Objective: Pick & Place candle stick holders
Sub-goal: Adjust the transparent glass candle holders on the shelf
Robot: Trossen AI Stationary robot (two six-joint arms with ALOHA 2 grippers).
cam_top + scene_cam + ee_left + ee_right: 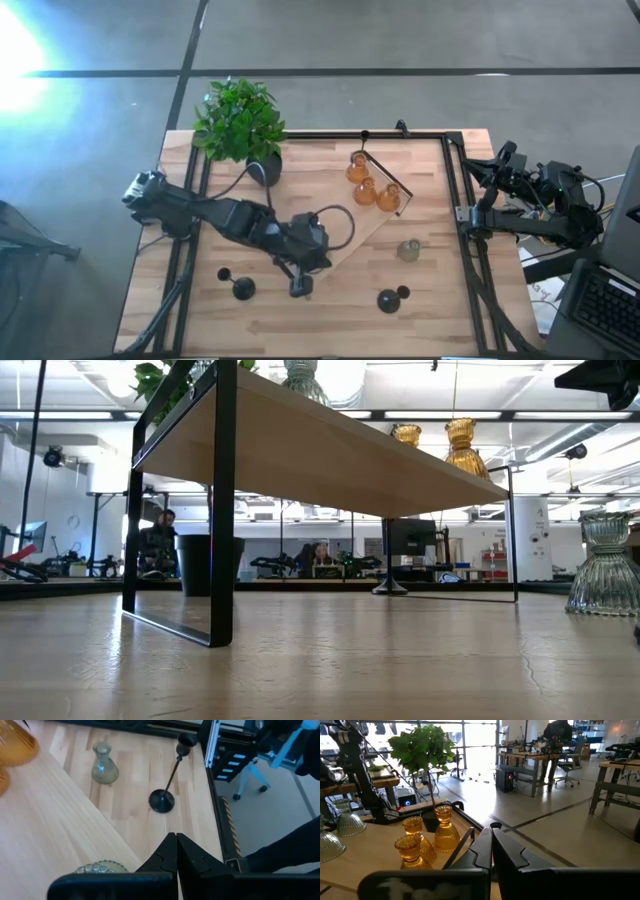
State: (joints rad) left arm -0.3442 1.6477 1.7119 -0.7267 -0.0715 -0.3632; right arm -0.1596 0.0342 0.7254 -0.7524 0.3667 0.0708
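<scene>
left wrist view | left claw (176,851) closed | black holder (165,787) ahead, apart

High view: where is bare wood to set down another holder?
Bare: between the plant and the amber holders; the front edge between the left gripper and the right black holder. Crowded: front left, around the left black holder and that gripper.

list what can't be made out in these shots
- High view: left gripper, shut, covers whatever lies beneath it.
- Left wrist view: green-grey holder, only its rim shows behind the wrist.
- Low view: raised shelf hides the amber holders' bases.
- High view: right gripper, too small to make out.
</scene>
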